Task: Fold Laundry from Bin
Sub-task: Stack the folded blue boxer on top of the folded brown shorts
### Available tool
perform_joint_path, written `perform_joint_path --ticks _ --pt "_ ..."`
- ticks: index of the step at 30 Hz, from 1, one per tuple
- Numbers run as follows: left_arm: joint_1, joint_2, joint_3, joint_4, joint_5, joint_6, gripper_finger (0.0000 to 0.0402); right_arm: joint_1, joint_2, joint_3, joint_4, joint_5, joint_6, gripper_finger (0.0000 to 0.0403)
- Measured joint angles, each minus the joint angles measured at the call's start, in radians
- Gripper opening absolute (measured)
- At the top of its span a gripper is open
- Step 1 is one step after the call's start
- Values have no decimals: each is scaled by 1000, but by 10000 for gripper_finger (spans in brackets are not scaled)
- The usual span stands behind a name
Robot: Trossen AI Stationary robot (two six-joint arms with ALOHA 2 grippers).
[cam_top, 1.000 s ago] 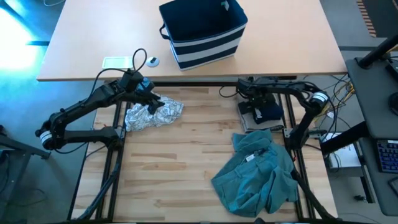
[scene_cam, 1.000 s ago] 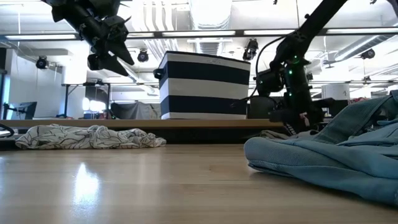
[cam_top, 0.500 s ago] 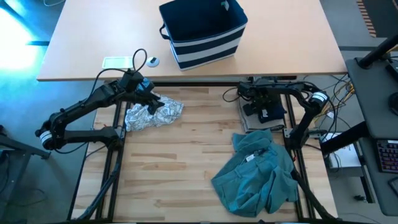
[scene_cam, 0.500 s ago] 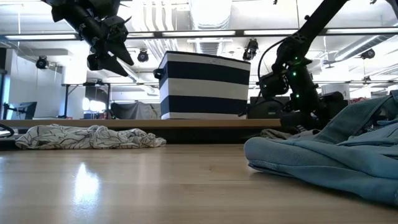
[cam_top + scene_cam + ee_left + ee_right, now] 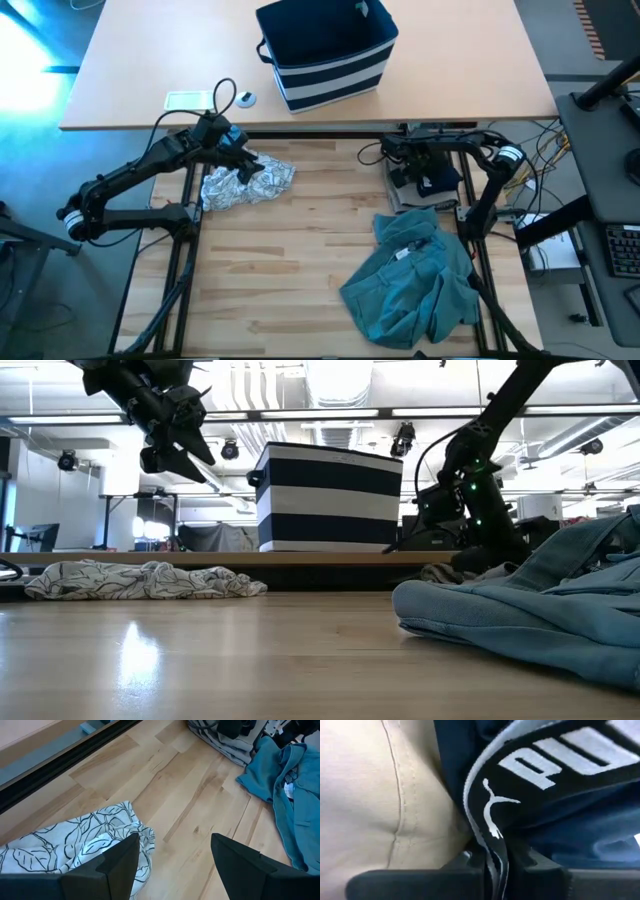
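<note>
Right wrist view shows us the right gripper [image 5: 495, 862] pinched onto the dark navy garment's [image 5: 560, 795] waistband, atop the tan one [image 5: 375, 785]. Left gripper [image 5: 172, 857] hangs partly open over the patterned garment [image 5: 75, 845]. Bin [image 5: 328, 50] sits on the far table [image 5: 480, 70].

A light wooden plank table [image 5: 300, 250] carries the laundry. Taking the grey-white leaf-patterned garment [image 5: 245, 183] as the landmark, crumpled near the table's far edge, a large teal-green garment [image 5: 415, 280] lies in a rumpled heap well apart from it, toward the opposite near corner. A tan garment [image 5: 400, 190] lies flat along the far edge, across from the patterned one, with a dark navy garment [image 5: 432, 180] lying on top of it.
</note>
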Motion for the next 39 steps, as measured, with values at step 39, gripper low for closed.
perform_joint_path --ticks 39 --pt "0 -25 0 -23 1 0 230 0 -152 114 30 -294 -52 135"
